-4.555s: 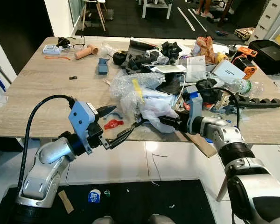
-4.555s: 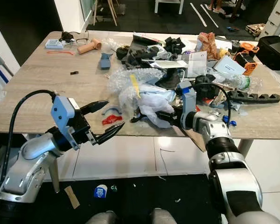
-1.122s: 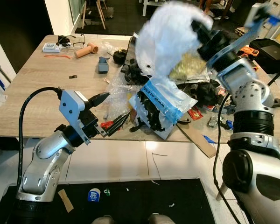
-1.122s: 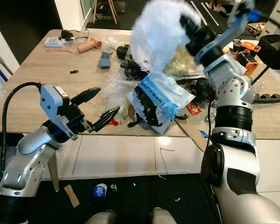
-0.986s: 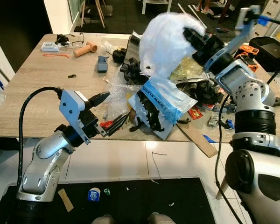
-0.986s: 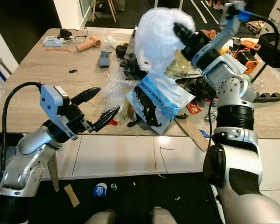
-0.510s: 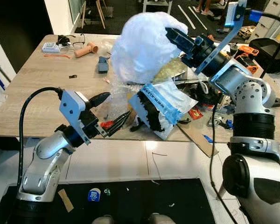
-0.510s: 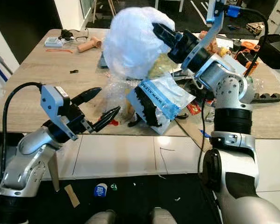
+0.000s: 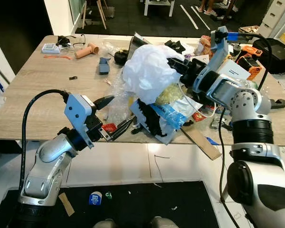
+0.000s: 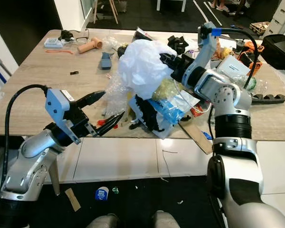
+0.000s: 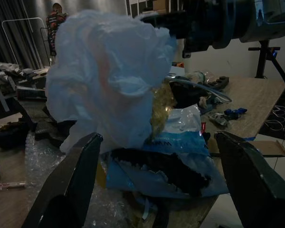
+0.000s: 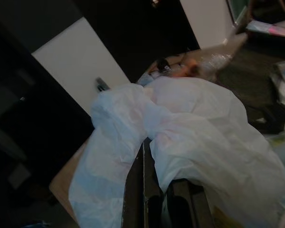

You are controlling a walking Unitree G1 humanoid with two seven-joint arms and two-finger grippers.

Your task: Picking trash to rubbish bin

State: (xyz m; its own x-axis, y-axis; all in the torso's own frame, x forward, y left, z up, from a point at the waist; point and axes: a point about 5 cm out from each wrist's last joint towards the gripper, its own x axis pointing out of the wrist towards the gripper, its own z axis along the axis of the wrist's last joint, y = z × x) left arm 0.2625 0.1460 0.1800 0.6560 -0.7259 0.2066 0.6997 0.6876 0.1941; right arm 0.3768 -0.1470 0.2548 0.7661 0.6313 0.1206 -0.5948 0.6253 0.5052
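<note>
Right hand: the right hand point(image 9: 176, 65) is clamped on a crumpled white plastic bag point(image 9: 147, 72), which it holds just above the heap of trash on the surface point(image 9: 33, 95).
Just changed: half a second back the bag was carried high over the middle of the clutter; now it has come down and sits lower, close over a blue-and-white printed pouch point(image 9: 164, 114).
Meaning for the task: the bag is lifted free of the pile, so it looks ready to be carried off to a bin, though no bin can be seen.
Left hand: the left hand point(image 9: 115, 118) hovers at the near edge with its fingers spread wide, holding nothing, as it did earlier.
Against the earliest frame: then the bag lay in the heap with the right hand low at the edge.
</note>
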